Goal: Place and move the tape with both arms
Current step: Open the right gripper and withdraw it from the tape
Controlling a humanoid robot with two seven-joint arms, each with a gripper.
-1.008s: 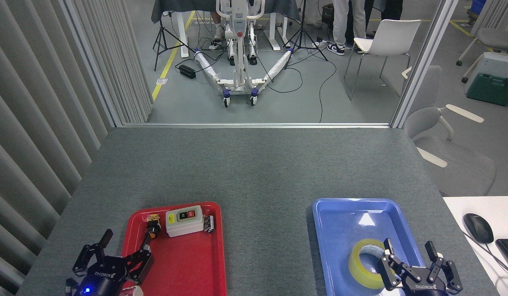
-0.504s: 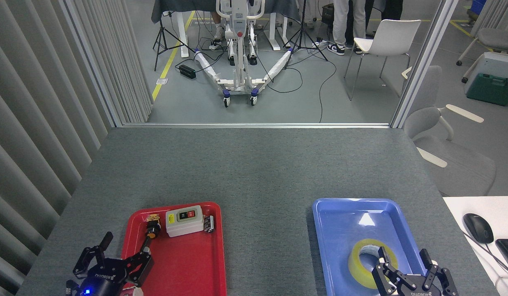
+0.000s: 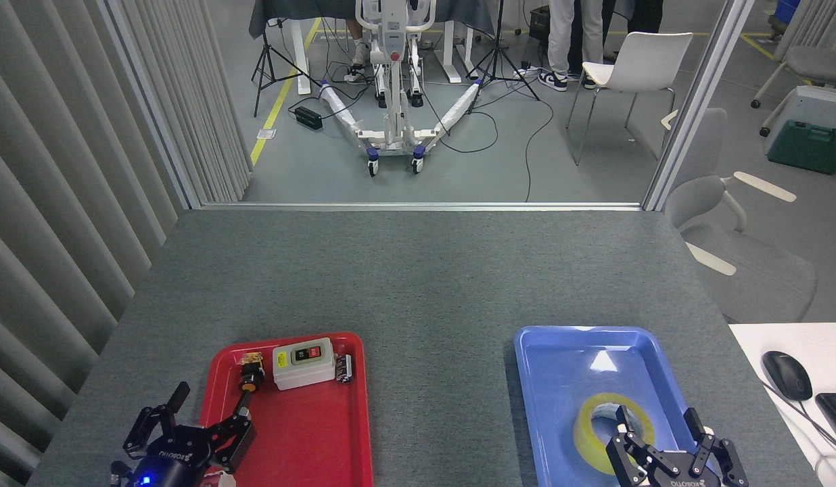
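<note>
Down at the near edge, the left gripper (image 3: pixel 210 401) is hovering over the near-left corner of the red tray (image 3: pixel 310 439), its fingers (image 3: pixel 241 408) spreading wide with nothing between them. Over on the other side, the right gripper (image 3: pixel 658 426) is held over the blue tray (image 3: pixel 560 379), fingers spread too, one finger (image 3: pixel 623 421) reaching over the hole of the tape (image 3: pixel 594 443) and the other (image 3: pixel 692 425) over the tray's right edge. That second finger is not touching it; whether the first one is, I cannot tell. The yellow tape is lying flat in the near half of the blue tray. Further up the red tray, a grey switch box (image 3: pixel 303 364) is sitting along the far edge, with a small yellow-and-black part (image 3: pixel 249 376) just to its left. Both trays are resting well apart on the grey worktop (image 3: pixel 418 270). Beyond it, a white chair (image 3: pixel 634 67) is standing on the floor.
</note>
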